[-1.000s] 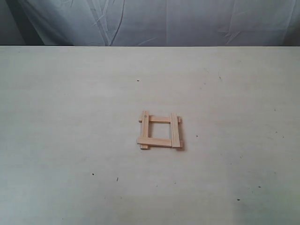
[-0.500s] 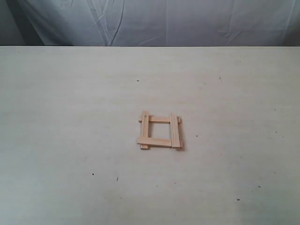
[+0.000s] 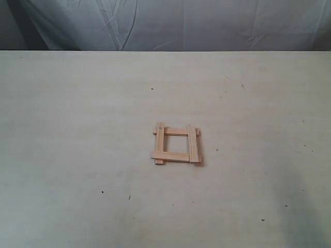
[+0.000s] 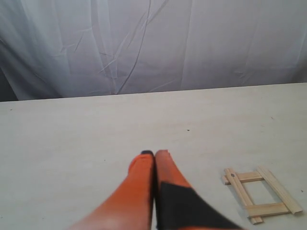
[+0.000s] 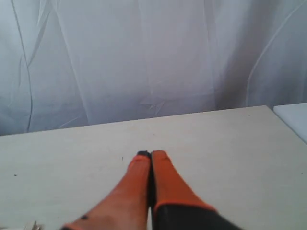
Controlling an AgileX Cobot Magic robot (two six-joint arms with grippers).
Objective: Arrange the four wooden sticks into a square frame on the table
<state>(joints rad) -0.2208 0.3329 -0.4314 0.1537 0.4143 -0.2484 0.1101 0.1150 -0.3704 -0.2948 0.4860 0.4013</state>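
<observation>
Wooden sticks: all four lie together near the middle of the surface, closed into a small square with an open centre.
Corners: each stick crosses its neighbour and overhangs a little. The near stick sits slightly skewed, its end on the left of the exterior view poking just past the side piece.
Left pincer: the orange fingers are pressed together with nothing between them. It hangs above bare surface, well apart from the frame, which shows off to one side in the left wrist view.
Right pincer: also closed tight and empty, pointing over bare surface toward the pale cloth backdrop.
Exterior view: neither arm appears, and nothing touches the frame.
Done: judged from the layout, the square is assembled, with four sides placed and four corners meeting.
Left: probably nothing essential. At most the skewed near stick could be nudged to square it up, and with both arms clear of the frame the task looks finished.
</observation>
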